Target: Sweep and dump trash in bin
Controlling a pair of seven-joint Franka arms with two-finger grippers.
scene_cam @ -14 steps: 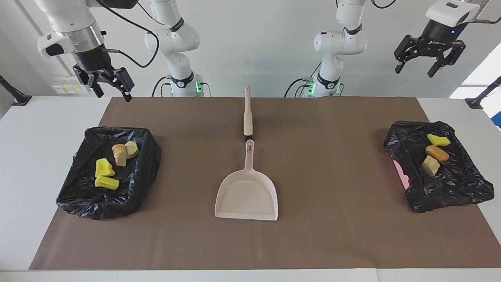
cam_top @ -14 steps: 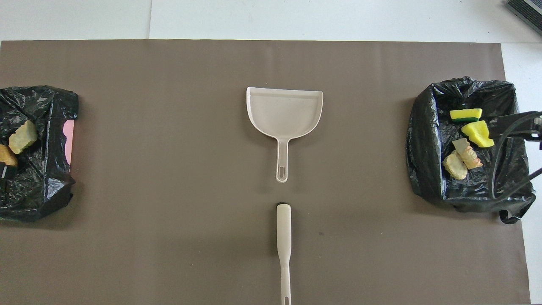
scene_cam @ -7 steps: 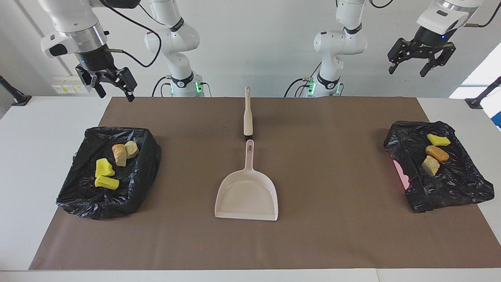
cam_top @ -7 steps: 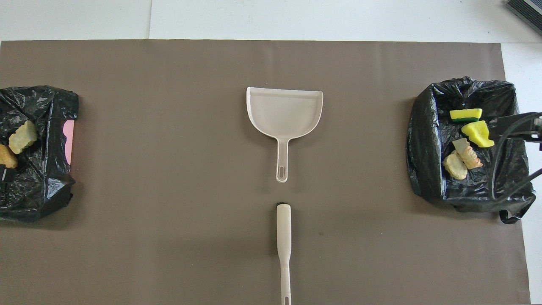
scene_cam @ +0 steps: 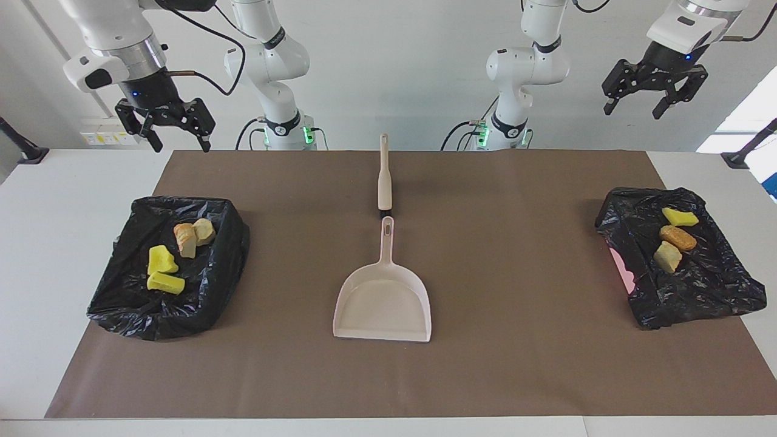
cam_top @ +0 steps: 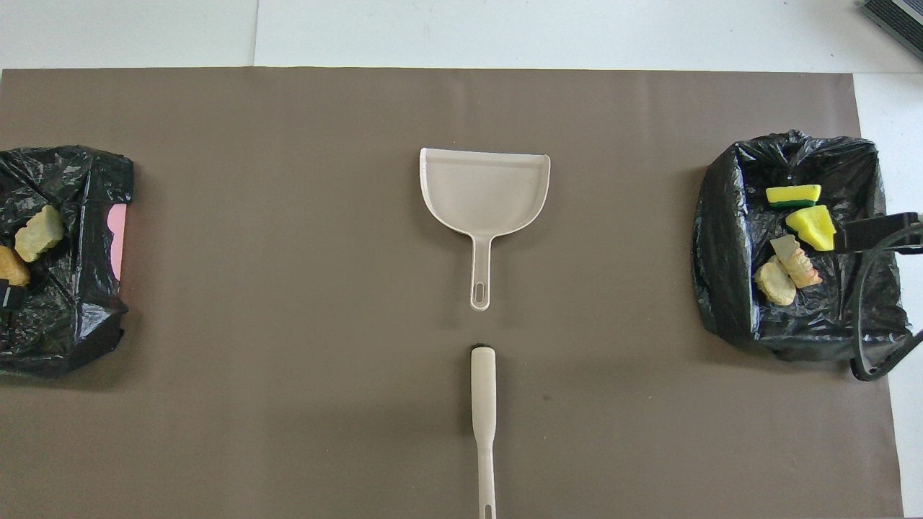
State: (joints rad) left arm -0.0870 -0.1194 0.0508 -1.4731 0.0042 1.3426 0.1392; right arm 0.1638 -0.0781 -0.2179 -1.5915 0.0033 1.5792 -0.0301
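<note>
The trash lies in two black-bagged bins. The bin [scene_cam: 227,258] at the right arm's end holds yellow chunks [scene_cam: 161,260] and bread-like pieces [scene_cam: 185,238]. The bin [scene_cam: 719,291] at the left arm's end holds a yellow chunk [scene_cam: 680,216] and brown pieces [scene_cam: 678,237]. A beige dustpan [scene_cam: 382,303] lies mid-mat, its handle toward the robots. The brush [scene_cam: 384,182] lies in line with it, nearer to the robots. My right gripper [scene_cam: 180,144] hangs open and empty high over its end of the table. My left gripper [scene_cam: 632,110] hangs open and empty, higher still.
A brown mat [cam_top: 288,324] covers most of the white table. In the overhead view the dustpan [cam_top: 484,191] and brush [cam_top: 483,411] lie at the centre, with a bin [cam_top: 721,245] at one end and a bin [cam_top: 86,303] at the other. A cable [cam_top: 865,353] loops over one bin.
The left gripper has barely moved. The right gripper has shifted a little and turned to face the camera squarely. Nothing on the table moved.
</note>
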